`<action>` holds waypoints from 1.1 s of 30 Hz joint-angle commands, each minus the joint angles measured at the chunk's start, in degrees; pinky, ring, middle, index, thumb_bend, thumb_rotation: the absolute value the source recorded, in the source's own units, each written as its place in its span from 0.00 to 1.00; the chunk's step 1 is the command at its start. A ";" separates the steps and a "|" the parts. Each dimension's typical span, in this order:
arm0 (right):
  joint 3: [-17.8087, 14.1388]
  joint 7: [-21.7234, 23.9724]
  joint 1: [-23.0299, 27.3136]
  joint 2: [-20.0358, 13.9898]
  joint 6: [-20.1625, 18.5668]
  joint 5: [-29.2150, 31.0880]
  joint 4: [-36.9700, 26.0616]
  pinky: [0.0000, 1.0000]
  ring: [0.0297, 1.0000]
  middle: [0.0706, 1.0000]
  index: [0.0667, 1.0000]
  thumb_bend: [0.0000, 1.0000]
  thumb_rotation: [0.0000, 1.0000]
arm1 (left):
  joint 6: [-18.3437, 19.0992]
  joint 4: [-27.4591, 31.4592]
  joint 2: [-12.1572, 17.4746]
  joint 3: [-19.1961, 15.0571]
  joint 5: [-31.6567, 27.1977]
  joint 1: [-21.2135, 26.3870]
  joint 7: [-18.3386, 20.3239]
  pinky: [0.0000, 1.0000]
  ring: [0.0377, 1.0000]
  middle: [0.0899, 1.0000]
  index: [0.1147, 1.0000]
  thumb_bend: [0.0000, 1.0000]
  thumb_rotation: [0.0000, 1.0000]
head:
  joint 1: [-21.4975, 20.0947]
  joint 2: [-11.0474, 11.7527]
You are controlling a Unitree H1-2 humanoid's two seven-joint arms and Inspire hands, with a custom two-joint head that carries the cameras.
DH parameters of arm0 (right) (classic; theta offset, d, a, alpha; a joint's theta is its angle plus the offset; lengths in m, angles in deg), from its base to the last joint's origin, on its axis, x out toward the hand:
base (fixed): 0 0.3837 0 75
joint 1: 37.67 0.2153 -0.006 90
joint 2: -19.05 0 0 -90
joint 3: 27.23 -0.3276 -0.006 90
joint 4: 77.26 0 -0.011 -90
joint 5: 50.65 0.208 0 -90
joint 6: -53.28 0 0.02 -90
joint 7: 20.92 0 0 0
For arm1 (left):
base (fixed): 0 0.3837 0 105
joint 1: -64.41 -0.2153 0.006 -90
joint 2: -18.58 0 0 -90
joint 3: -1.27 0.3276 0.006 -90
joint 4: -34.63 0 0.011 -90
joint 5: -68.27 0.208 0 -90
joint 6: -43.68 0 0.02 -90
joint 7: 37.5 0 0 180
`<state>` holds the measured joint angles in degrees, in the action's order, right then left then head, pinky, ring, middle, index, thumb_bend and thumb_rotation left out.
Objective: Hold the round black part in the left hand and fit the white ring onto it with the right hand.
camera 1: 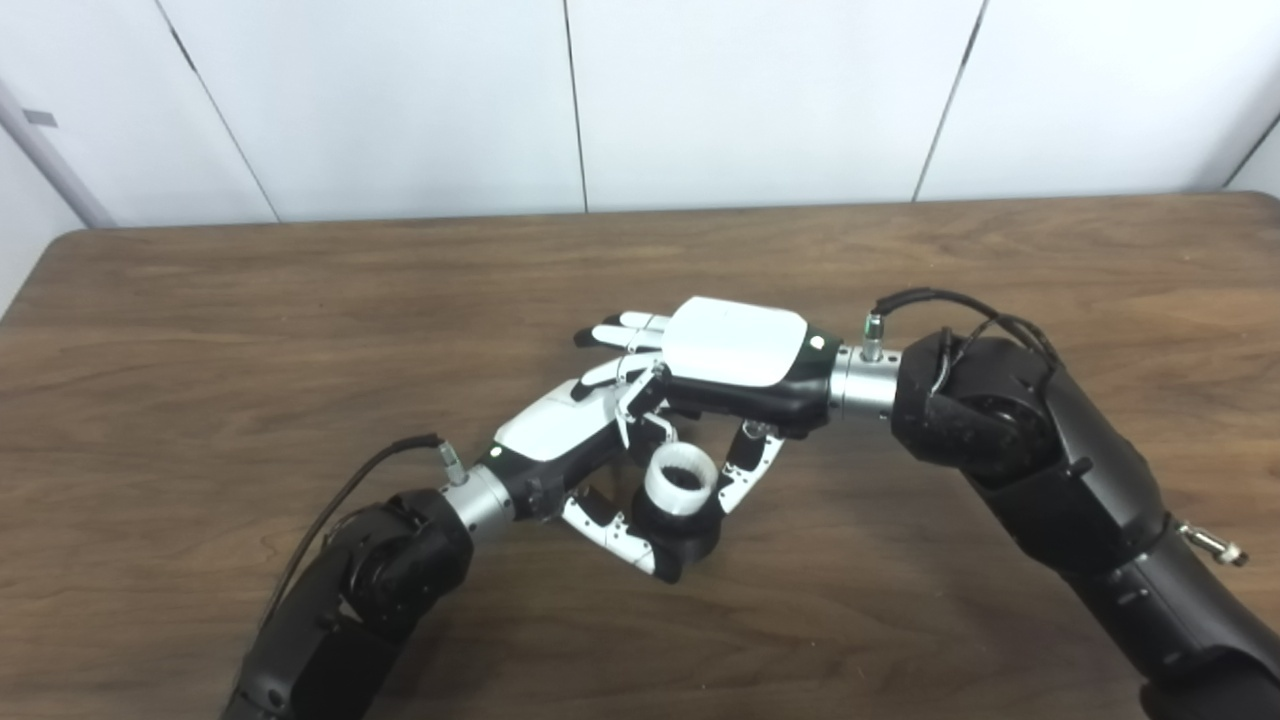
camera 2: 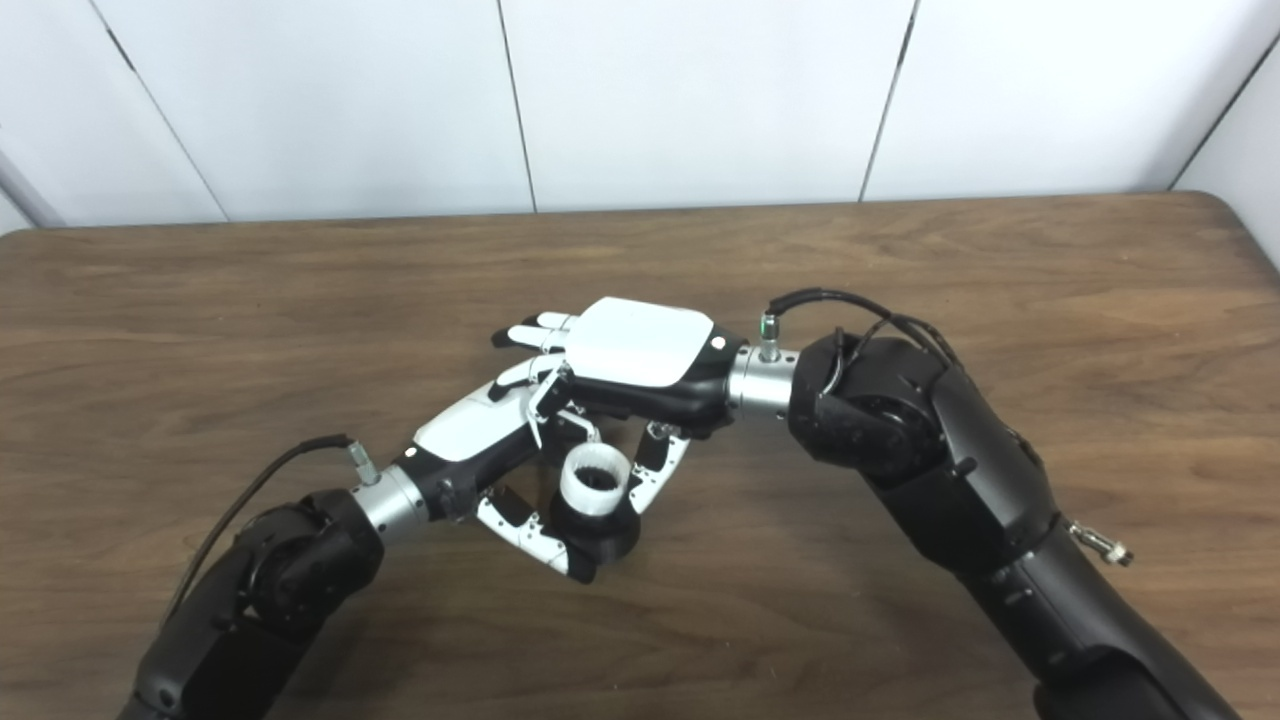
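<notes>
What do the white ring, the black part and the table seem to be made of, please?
White ring: probably plastic, matte, evenly white with no glint. Black part: likely plastic or rubber, dull black; too small to tell which. Table: wood or wood-look laminate, brown with visible grain and a soft sheen.

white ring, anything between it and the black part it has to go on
Nothing visible. The white ring already sits on top of the round black part, which the left hand holds. The right hand is above, its thumb beside the ring.
</notes>
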<state>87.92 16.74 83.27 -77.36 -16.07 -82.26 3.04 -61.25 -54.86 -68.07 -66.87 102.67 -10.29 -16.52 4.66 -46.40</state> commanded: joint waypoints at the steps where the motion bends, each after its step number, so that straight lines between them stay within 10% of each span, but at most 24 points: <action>1: -0.45 -1.05 1.59 0.08 0.64 1.41 -1.07 1.00 1.00 0.85 0.44 0.53 0.14 | -1.31 2.68 -0.04 -0.68 -1.26 1.73 -1.10 1.00 1.00 0.87 0.41 0.52 0.06 | 0.05 0.05; 33: 0.79 1.17 0.14 -0.72 -0.85 2.94 -2.18 1.00 1.00 0.88 0.44 0.53 0.14 | 1.25 4.04 -0.80 -0.90 -0.55 1.25 -0.84 1.00 1.00 0.85 0.41 0.52 0.06 | 0.30 -0.93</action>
<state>88.31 17.65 82.36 -77.90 -17.03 -80.18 2.26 -59.85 -53.27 -68.53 -66.88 102.67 -11.07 -16.36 4.92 -47.29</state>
